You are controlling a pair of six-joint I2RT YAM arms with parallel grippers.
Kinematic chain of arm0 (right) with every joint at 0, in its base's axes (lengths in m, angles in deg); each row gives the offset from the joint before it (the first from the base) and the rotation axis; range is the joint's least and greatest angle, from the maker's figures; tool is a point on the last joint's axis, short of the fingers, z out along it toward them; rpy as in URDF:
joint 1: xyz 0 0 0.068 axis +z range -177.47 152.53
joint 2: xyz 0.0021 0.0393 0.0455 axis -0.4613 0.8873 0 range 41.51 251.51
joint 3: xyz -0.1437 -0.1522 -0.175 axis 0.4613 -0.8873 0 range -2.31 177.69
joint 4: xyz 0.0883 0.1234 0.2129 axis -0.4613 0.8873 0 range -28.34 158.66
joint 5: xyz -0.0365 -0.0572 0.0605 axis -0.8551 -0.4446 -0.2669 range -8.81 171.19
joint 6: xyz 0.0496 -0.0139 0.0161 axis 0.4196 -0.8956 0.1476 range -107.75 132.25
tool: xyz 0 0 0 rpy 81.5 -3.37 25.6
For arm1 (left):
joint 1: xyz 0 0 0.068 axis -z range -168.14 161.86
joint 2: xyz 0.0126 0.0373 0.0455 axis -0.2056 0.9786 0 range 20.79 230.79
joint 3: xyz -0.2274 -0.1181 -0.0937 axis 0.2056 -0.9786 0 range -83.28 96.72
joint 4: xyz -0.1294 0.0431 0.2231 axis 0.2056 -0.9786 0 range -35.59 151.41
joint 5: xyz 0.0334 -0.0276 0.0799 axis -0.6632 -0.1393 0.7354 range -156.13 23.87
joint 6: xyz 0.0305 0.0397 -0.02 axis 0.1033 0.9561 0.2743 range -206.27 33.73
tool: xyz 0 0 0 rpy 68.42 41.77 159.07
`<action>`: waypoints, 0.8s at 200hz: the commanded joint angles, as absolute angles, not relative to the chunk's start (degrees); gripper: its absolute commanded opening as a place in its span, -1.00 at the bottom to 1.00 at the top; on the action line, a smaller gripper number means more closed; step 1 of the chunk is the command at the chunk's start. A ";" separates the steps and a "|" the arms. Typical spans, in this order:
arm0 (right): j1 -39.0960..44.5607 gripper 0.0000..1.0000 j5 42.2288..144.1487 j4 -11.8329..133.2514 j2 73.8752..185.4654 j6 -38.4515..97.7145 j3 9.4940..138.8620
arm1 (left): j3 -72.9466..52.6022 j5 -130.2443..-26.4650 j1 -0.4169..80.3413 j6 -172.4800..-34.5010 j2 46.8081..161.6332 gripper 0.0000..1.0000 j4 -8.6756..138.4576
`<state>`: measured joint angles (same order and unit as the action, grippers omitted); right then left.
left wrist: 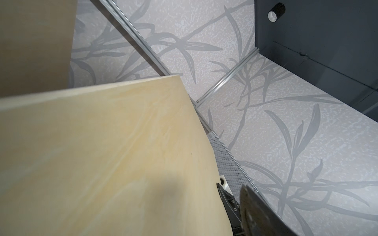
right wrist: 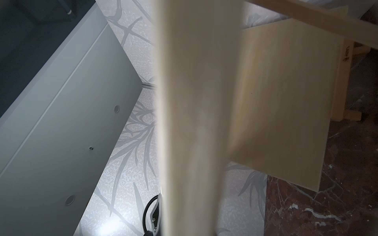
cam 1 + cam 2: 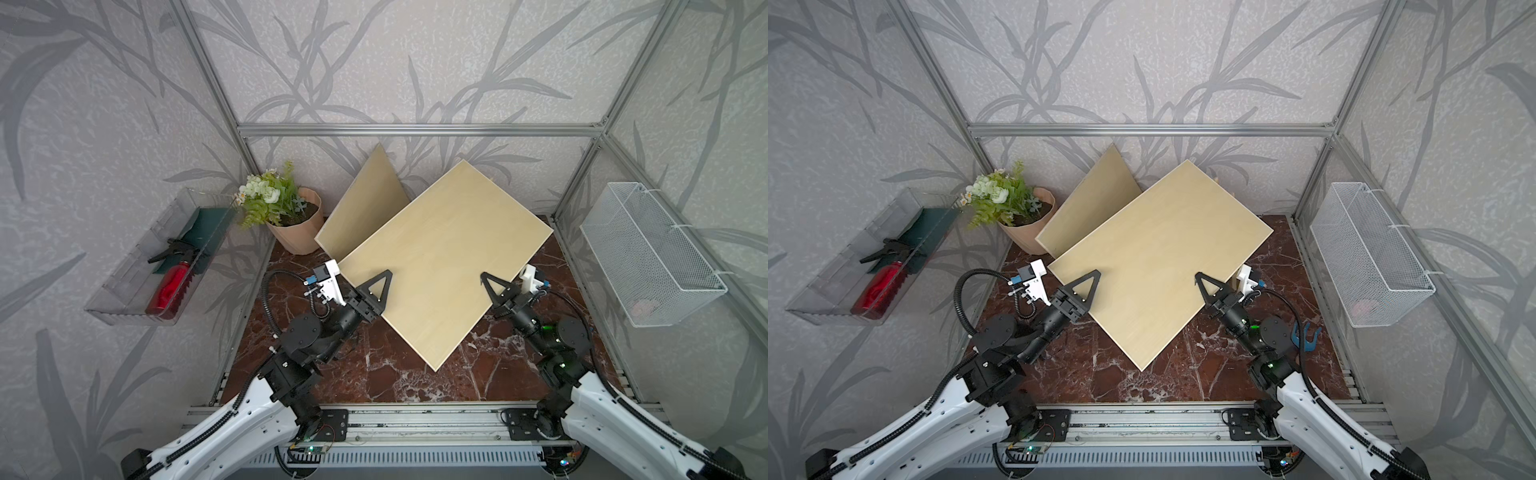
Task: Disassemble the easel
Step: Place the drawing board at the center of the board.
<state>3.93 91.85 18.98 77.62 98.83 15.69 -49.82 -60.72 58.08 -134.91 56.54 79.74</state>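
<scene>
Support for the board is coming from my right gripper, I judge. It is pinching the right edge tight, so the panel is hanging tilted, near side of the easel. My left gripper is straddling the left edge with jaws parted and its upper finger off the face, likely bearing nothing. At the back, left of centre, a second board is leaning over the marbled table.

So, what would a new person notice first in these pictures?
A large pale wooden board fills the middle, with the left gripper and right gripper at two adjoining edges. Behind it, a second board stands leaning, next to a flower pot.
</scene>
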 commanded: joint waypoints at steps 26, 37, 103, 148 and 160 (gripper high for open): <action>4.23 -1.00 87.73 21.97 63.51 93.86 13.70 | -49.74 -66.89 58.27 -140.61 57.93 0.57 84.88; 4.23 -1.00 87.28 22.60 62.37 93.47 13.03 | -50.14 -68.24 58.30 -143.20 58.98 0.51 86.90; 4.21 -1.00 82.72 16.79 62.08 92.50 8.61 | -50.21 -72.91 58.62 -154.44 62.03 0.39 85.52; 4.21 -1.00 81.94 24.85 58.29 92.01 8.76 | -54.52 -72.49 59.30 -161.15 62.44 0.37 87.40; 4.21 -1.00 81.30 26.20 57.00 92.08 8.29 | -55.84 -72.57 59.80 -162.63 63.62 0.28 89.97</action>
<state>4.10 83.93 30.15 60.40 95.40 7.16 -53.82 -70.53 58.71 -157.25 62.70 83.45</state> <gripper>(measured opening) 0.114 0.673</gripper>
